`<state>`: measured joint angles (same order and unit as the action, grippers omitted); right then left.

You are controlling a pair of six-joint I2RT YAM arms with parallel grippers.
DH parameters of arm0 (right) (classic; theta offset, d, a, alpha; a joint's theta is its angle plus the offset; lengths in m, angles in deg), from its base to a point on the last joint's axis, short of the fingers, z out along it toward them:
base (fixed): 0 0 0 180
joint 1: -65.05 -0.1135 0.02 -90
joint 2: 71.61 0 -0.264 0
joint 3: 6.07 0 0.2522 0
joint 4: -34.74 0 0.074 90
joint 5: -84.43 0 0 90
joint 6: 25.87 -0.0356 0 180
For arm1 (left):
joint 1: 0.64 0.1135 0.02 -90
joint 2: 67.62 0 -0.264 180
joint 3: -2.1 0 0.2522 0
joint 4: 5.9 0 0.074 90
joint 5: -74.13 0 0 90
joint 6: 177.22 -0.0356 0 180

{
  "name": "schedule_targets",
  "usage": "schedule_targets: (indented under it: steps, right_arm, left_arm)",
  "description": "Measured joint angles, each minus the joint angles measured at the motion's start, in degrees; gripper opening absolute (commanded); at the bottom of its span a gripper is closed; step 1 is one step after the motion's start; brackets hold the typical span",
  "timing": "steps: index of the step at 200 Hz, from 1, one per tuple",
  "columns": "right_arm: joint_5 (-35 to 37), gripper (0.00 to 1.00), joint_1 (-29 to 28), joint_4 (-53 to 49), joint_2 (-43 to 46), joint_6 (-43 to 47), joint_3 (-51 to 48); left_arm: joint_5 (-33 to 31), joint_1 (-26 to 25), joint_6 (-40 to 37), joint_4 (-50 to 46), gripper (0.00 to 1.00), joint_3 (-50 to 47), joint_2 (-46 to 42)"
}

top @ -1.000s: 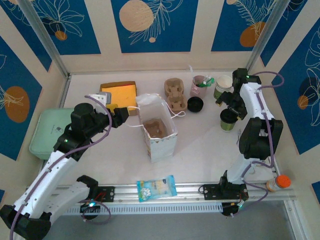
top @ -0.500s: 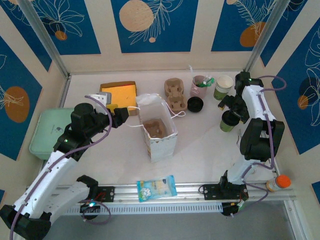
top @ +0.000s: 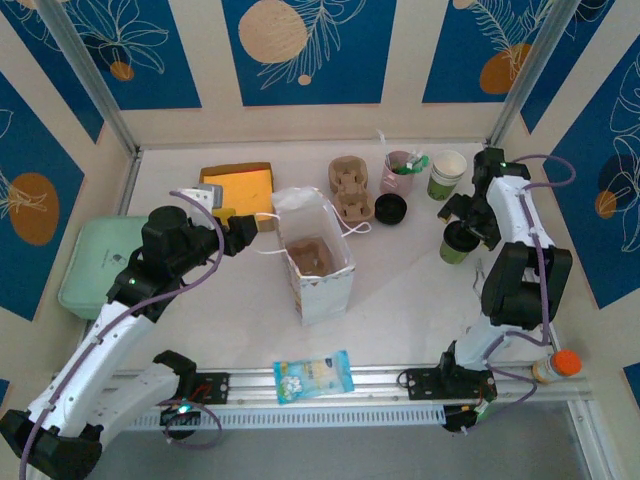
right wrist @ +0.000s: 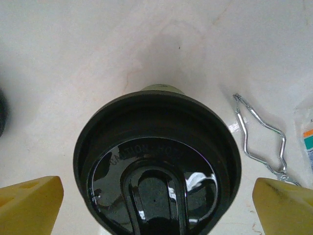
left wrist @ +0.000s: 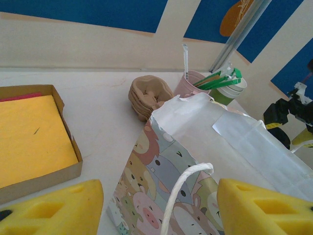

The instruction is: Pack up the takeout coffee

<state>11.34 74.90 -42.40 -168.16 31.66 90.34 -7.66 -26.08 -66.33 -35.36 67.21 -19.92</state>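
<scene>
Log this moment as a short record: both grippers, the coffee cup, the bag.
right gripper: open, fingers either side of the lidded green cup, not closed on it
left gripper: open, at the rim of the paper bag
paper bag: upright, mouth open, brown carrier inside
lidded green cup: standing on the table, right of the bag, not yet packed

I see open animal-print paper bag (top: 325,290) at centre. Cardboard box (top: 238,185) with yellow pad behind it, leftward. Pink cup (top: 400,172) with stirrers, loose black lid (top: 390,208) just in front. Blue snack packet (top: 313,376) at near edge.
</scene>
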Motion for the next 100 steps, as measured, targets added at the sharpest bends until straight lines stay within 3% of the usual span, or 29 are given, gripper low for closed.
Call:
schedule_targets:
  steps: [100]
  right_arm:
    - [-0.9, 0.98, 0.0, 2.9, -6.8, 1.0, -0.3]
  left_arm:
    - [-0.4, 0.0, 0.0, -0.2, 0.63, 0.0, 0.0]
